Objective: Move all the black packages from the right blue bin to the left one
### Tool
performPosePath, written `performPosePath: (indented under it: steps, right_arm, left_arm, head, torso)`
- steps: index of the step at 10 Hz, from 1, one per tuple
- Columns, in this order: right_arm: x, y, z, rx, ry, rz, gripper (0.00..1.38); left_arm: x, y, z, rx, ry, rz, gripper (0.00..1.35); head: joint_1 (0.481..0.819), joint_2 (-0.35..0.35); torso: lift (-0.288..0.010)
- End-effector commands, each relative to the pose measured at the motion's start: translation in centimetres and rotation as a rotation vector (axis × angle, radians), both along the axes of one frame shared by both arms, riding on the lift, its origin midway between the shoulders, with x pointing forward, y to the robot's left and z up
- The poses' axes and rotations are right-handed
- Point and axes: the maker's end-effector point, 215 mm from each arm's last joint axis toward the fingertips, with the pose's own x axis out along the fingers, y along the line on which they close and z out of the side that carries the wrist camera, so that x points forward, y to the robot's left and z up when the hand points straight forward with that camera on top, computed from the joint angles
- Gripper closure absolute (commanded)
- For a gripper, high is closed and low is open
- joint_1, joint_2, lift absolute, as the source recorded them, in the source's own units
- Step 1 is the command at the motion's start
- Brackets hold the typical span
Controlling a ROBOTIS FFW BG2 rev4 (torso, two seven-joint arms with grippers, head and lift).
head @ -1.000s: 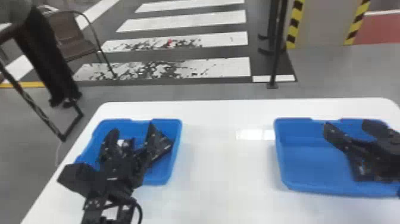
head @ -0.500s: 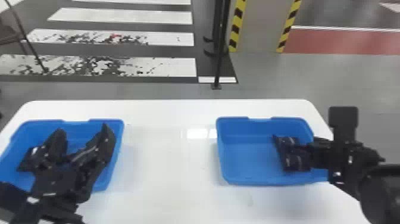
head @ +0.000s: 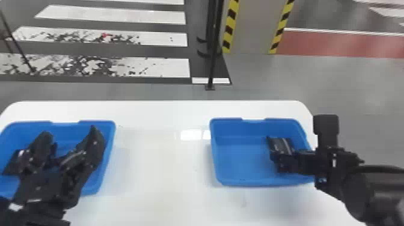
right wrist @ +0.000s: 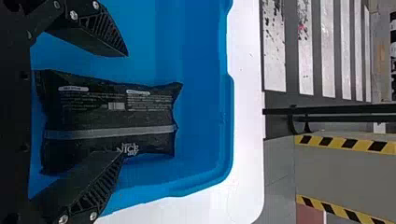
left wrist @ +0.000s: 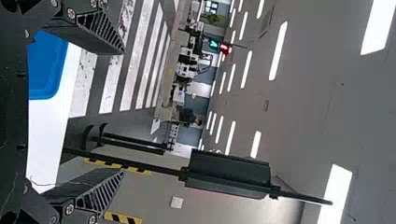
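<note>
1. Black pkg (right wrist: 109, 109) lies in R blue bin (head: 240, 162), right side of head view; it looks soft, wrinkled, w/ grey stripe and small white print.
2. R gripper (head: 296, 162): jaws open, near pkg.
3. L gripper (head: 70, 132): jaws open, lower left, at L bin (head: 109, 144).

White tabletop (head: 156, 168). Left blue bin (head: 106, 150) — dark package (head: 13, 165) inside, left tool (head: 69, 132) above, spread. Right blue bin (head: 240, 159) — black package (head: 279, 143), right side; right tool (head: 288, 160) over it.
</note>
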Motion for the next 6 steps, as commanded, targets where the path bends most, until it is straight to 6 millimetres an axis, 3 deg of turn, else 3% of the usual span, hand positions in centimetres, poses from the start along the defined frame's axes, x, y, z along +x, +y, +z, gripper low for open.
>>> performPosePath:
  steps: [1, 2, 5, 6]
  right_arm:
    - [-0.9, 0.4, -0.4, 0.002, 0.022, -0.006, 0.16]
    - [-1.8, 1.0, -0.1, -0.011, 0.028, -0.010, 0.16]
    - [-3.8, 6.8, 0.9, 0.001, -0.016, -0.023, 0.16]
    - [-3.5, 6.9, 0.7, 0.000, -0.030, -0.056, 0.16]
  left_arm:
    - [0.1, -0.2, 0.1, -0.004, -0.004, -0.004, 0.16]
    - [0.1, -0.3, 0.1, -0.005, -0.003, -0.006, 0.16]
    - [0.0, -0.7, 0.0, -0.018, -0.001, -0.015, 0.16]
    - [0.1, -1.0, 0.3, -0.021, -0.009, -0.024, 0.17]
  head:
    - [0.695, -0.100]
    - [0.695, -0.100]
    - [0.695, -0.082]
    - [0.695, -0.061]
  torso:
    - [-0.154]
    - [-0.154]
    - [-0.154]
    - [-0.154]
